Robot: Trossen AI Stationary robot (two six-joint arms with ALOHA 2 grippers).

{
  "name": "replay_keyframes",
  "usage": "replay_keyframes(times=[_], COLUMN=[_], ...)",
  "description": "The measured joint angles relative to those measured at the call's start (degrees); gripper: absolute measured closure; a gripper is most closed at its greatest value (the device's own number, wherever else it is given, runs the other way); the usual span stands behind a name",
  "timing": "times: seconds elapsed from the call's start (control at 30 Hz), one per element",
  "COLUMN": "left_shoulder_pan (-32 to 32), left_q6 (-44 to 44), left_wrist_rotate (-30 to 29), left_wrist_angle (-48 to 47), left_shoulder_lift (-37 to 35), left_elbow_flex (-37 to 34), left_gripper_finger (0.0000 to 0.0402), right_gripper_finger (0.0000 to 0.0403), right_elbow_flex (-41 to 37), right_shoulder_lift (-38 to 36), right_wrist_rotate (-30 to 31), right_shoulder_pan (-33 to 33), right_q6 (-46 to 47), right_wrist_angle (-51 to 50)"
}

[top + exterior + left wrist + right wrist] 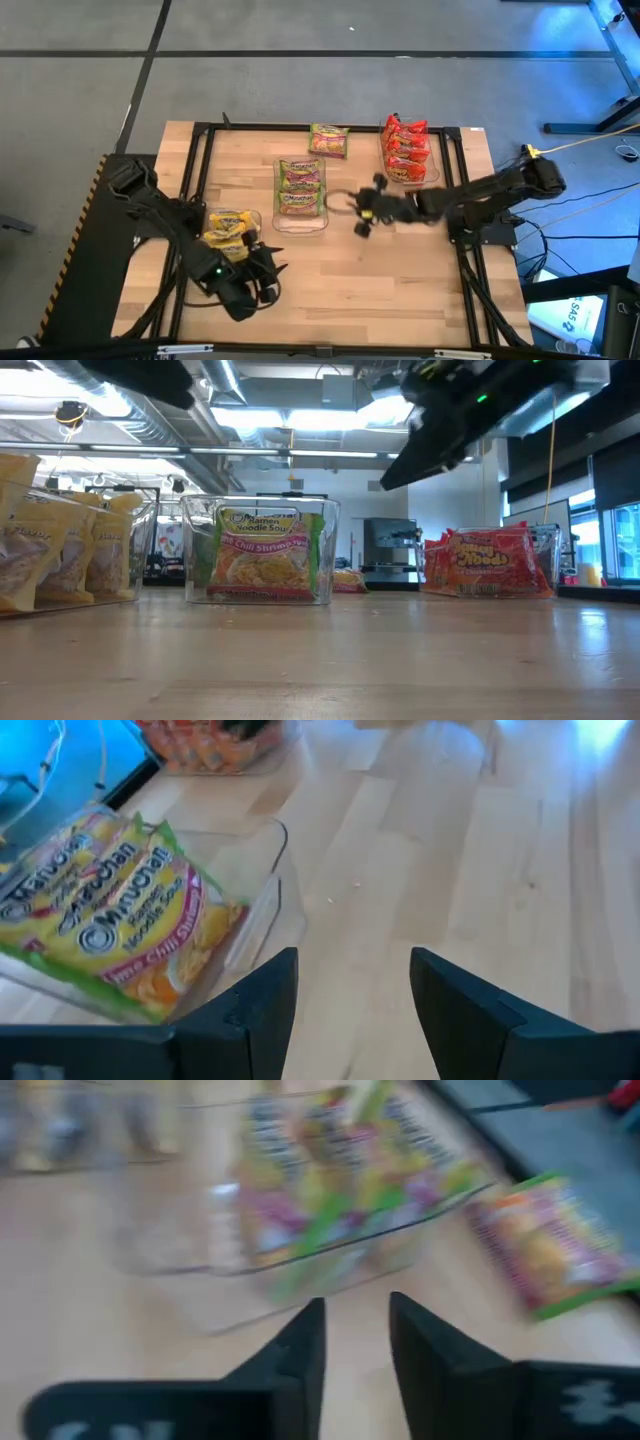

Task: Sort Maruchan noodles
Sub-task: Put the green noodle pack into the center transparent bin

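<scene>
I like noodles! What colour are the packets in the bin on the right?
Red, with orange-yellow lettering. The red packets show best in the low view.

Three clear plastic bins [301, 222] stand apart on the wooden desk [400, 280], one left, one mid, one far right, with grey floor [300, 80] beyond.

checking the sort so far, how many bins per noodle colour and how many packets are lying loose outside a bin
Bins of yellow packets: 1
Bins of green packets: 1
Bins of red packets: 1
Loose green packet on the table: 1
Total: 3 bins, 1 loose packet. The packets within each bin overlap too much to count.
</scene>
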Motion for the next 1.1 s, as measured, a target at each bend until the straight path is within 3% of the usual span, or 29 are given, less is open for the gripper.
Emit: replay_keyframes(times=[0.3,0.47,0.77,0.9,1.1], left_shoulder_pan=[3.57,5.55,7.00,6.70,6.70], left_q6=[9.12,11.73,14.98,13.93,13.33], left_wrist_rotate=[-2.14,-2.54,-3.63,-3.64,-3.20], left_wrist_angle=[12.17,19.34,26.18,27.87,28.26], left_shoulder_lift=[-1.73,-2.34,-2.40,-2.42,-2.45], left_elbow_flex=[-8.05,-12.42,-12.63,-12.63,-12.63], left_gripper_finger=[0.0230,0.0237,0.0237,0.0237,0.0237], right_gripper_finger=[0.0399,0.0394,0.0393,0.0393,0.0393], right_elbow_flex=[5.98,15.75,36.67,41.49,44.26], right_shoulder_lift=[5.60,15.13,33.92,39.55,44.12], right_wrist_rotate=[-10.29,-14.79,-22.56,-29.37,-33.95], right_shoulder_pan=[-20.32,-28.80,-40.68,-44.38,-46.43], right_q6=[-20.73,-24.04,-25.67,-25.26,-22.60], right_wrist_angle=[2.40,-0.72,-10.57,-12.05,-14.32])
